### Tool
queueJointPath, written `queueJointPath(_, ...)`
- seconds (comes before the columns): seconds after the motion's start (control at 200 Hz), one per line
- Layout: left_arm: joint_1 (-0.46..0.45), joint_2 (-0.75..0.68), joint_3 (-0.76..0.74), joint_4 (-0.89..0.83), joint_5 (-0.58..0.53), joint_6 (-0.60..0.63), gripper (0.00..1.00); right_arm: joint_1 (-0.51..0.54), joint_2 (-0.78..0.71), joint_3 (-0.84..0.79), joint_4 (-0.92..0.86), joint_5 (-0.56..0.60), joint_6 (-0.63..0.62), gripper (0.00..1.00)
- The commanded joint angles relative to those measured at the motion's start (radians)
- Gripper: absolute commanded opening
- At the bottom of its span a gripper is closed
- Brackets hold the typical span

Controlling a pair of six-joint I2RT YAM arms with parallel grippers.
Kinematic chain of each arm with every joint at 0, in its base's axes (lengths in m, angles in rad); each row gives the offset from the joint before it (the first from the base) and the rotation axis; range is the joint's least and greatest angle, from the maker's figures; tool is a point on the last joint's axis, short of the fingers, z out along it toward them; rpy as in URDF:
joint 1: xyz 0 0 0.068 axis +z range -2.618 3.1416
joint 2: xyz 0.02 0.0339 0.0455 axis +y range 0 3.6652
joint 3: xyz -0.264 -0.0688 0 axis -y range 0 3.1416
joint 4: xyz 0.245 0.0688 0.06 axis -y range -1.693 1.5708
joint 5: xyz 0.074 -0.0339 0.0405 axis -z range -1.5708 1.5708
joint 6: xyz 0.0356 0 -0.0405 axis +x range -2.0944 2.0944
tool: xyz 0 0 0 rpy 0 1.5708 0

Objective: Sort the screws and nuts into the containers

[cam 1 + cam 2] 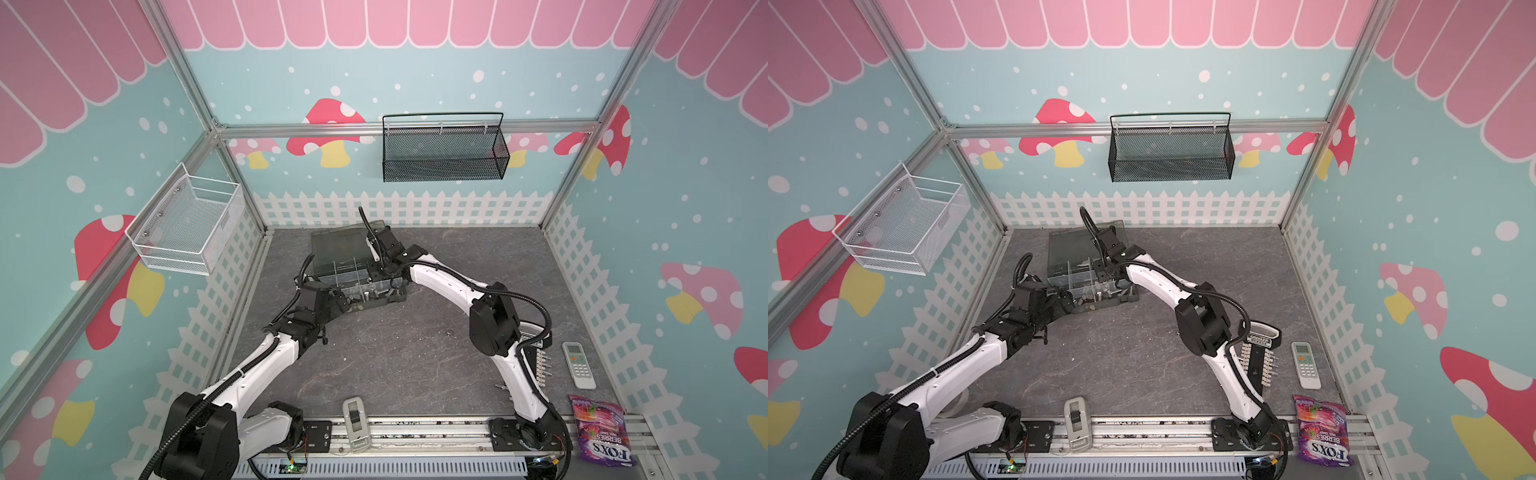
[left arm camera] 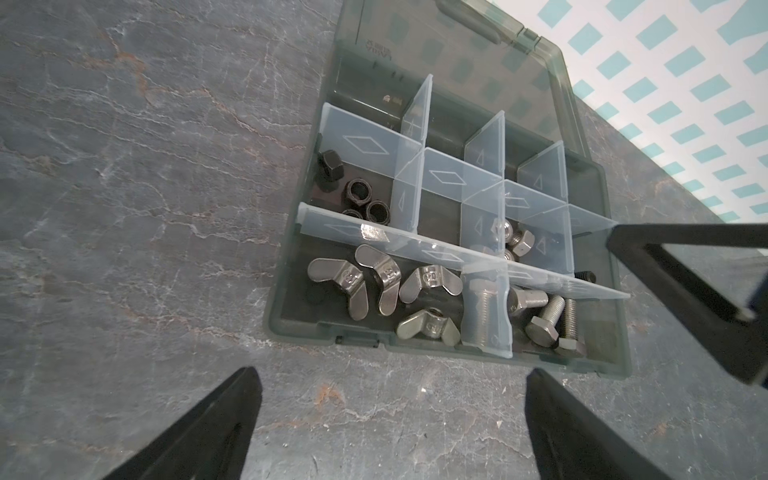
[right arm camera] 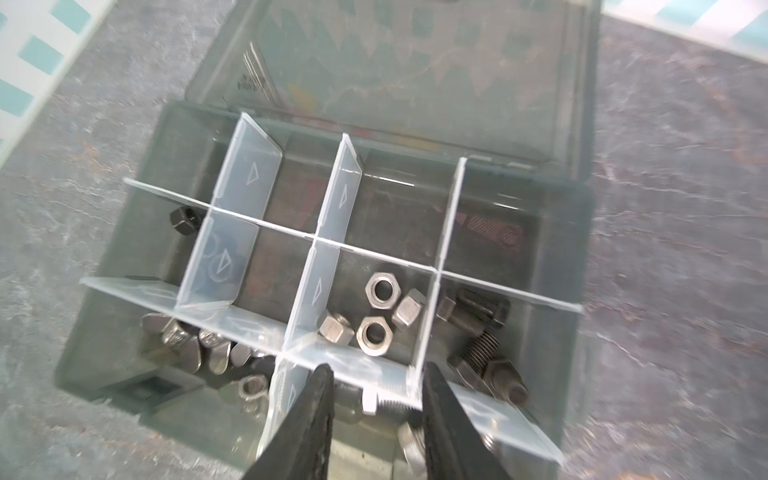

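Silver screws [image 2: 544, 328] lie in a near corner compartment of the open organizer box [image 2: 280, 307] on the surface [image 2: 145, 208], wing nuts [image 2: 382, 286] next door, black nuts [image 2: 357, 193], silver hex nuts [image 3: 409, 309] and black screws [image 3: 469, 320] in the row behind. Left jaws stand wide apart just before the box; right jaws hang apart above that screw compartment.

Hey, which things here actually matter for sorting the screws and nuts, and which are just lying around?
For the job: organizer box, silver bolts, black bolts, wing nuts, silver hex nuts, black nuts.
Lying about: remote control, candy bag, terminal strip, white wire basket, black mesh basket.
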Motion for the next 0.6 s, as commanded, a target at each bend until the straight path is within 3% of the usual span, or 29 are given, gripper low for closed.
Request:
queueJointPath(0.0,0.011,-0.028,-0.018,0.001,-0.025,-0.006,1.00,0.009,-0.101,-0.068,-0.017,0.049,0.030,0.38)
queueJointPath(0.595,0.023,-0.053,-0.024,-0.004,-0.016,-0.009,1.00,0.006,-0.457,-0.605,-0.080,0.207,0.137,0.43)
